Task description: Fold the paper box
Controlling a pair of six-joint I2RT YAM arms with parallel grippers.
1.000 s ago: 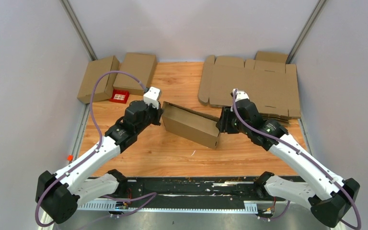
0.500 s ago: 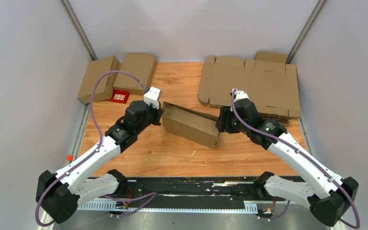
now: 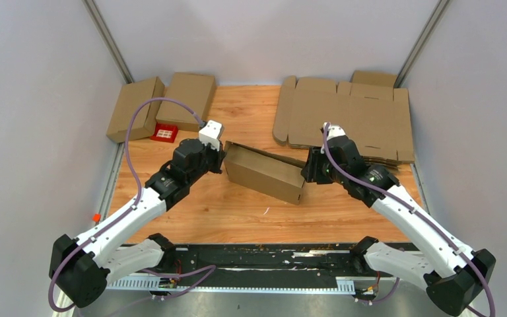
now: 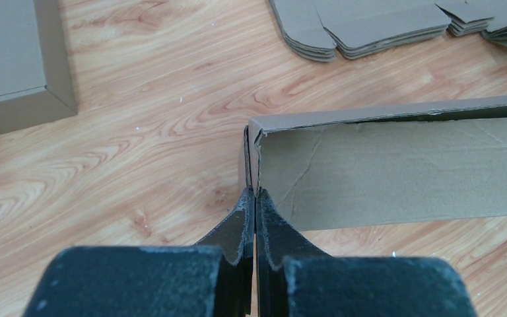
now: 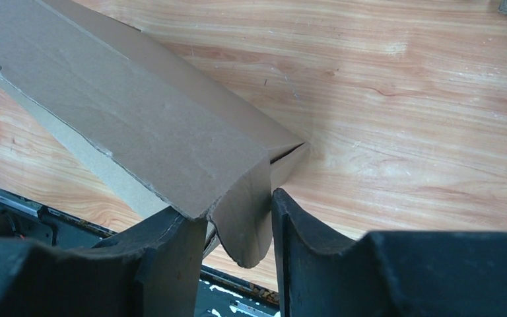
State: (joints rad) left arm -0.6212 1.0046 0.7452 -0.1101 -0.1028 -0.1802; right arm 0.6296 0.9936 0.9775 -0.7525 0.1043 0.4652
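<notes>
Right gripper shifted right; left gripper pinches one paper box.

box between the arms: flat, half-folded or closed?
Half-folded: the paper box has upright walls and an open top. The left gripper pinches one end wall; a loose flap sits inside the open right gripper.

The box is brown cardboard, matt and slightly fibrous, creased in places, with ragged cut edges; the flat sheets and the finished boxes are the same dull board; the table is pale wood with strong grain and a smooth, faintly satin finish, flecked with small white scuffs; the fingers are black plastic, matt and grainy; the arms wear glossy white plastic shells with matt black joints; the cable has a smooth purple sheath.
</notes>
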